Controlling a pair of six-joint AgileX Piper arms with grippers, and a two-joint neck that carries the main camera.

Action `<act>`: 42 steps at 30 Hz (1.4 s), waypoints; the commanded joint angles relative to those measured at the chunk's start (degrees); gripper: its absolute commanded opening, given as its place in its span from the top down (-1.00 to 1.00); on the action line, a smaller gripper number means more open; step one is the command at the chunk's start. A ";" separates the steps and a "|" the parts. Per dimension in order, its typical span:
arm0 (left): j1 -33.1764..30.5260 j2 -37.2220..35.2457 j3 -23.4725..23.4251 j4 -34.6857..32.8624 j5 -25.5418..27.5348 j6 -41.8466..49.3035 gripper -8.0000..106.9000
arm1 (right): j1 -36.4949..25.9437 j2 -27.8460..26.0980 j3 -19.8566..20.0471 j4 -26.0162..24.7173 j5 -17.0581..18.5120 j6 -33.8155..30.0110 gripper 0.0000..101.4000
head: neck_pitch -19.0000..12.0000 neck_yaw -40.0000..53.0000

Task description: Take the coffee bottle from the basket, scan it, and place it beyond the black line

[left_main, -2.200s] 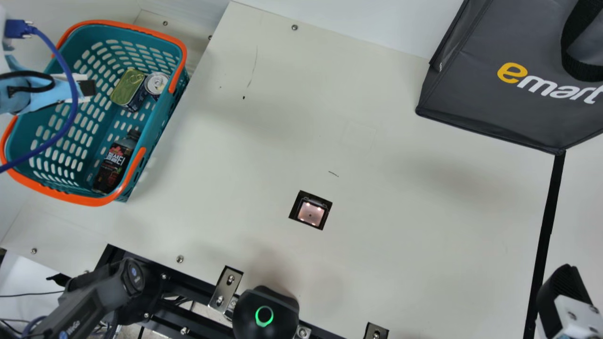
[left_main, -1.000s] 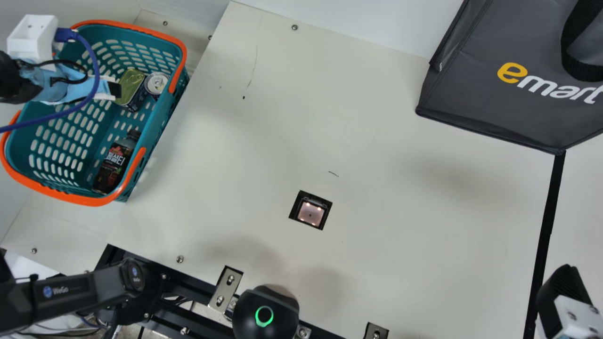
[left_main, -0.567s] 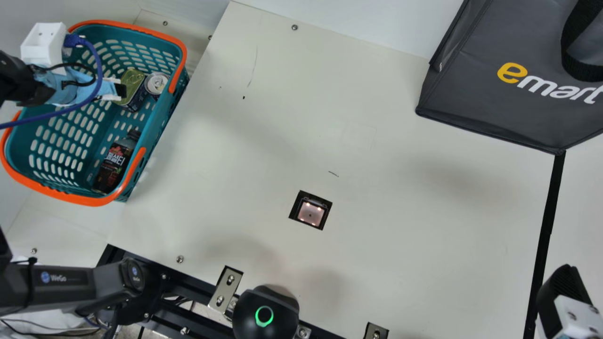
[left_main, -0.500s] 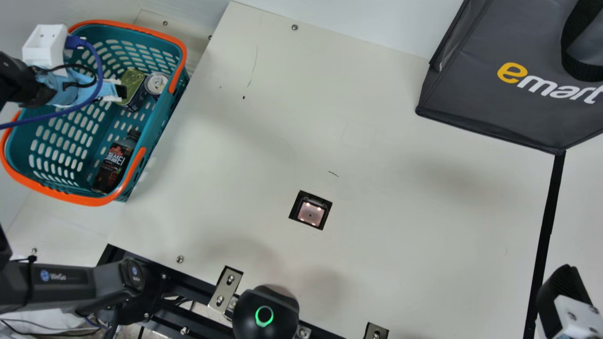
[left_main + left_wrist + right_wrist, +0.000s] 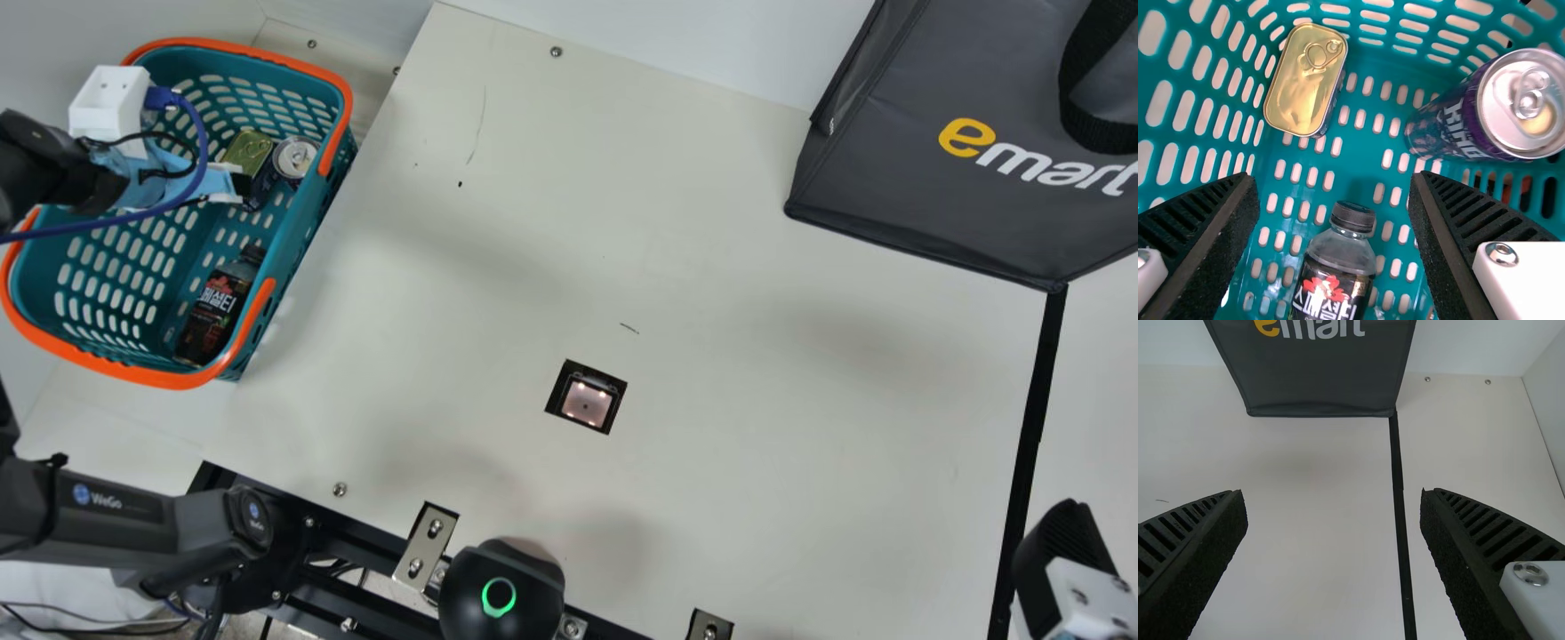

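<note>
In the main view my left gripper (image 5: 240,187) is over the basket (image 5: 169,378), above the cans' side and apart from the coffee bottle (image 5: 216,307), which lies in the basket's near right part. The left wrist view shows the left gripper (image 5: 1333,190) open, with the dark-capped bottle (image 5: 1331,283) lower down between its fingers and nothing held. At the main view's right edge is my right gripper (image 5: 1062,551), beside the black line (image 5: 1031,427). In the right wrist view the right gripper (image 5: 1333,500) stands open above the table, the black line (image 5: 1400,513) between its fingers.
Beside the bottle in the basket are a gold-lidded tin (image 5: 1305,80) and a purple drink can (image 5: 1491,107). A scanner window (image 5: 587,397) is set into the table (image 5: 756,400). A dark grey bag (image 5: 933,187) stands at the back right.
My left arm has come in from the left edge over the basket, most recently shifting slightly right and toward the near side. The right gripper and the bottle have kept still.
</note>
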 commanded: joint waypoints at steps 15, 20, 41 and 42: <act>1.84 7.56 3.46 -9.00 -6.93 15.12 -0.71 | 0.00 0.00 0.00 0.00 0.00 0.00 -0.79 | -1.48 0.14; 1.68 9.62 4.24 -12.22 -8.49 19.45 -0.71 | 0.00 0.00 0.00 0.00 0.00 0.00 -0.79 | -1.48 0.14; 2.14 14.81 6.68 -14.32 -10.08 29.32 -0.71 | 0.00 0.00 0.00 0.00 0.06 0.00 -0.79 | -1.48 0.14; 2.11 15.09 6.46 -14.01 -10.02 29.37 -0.71 | 0.00 0.00 0.00 0.00 0.06 0.00 -0.79 | -1.48 0.14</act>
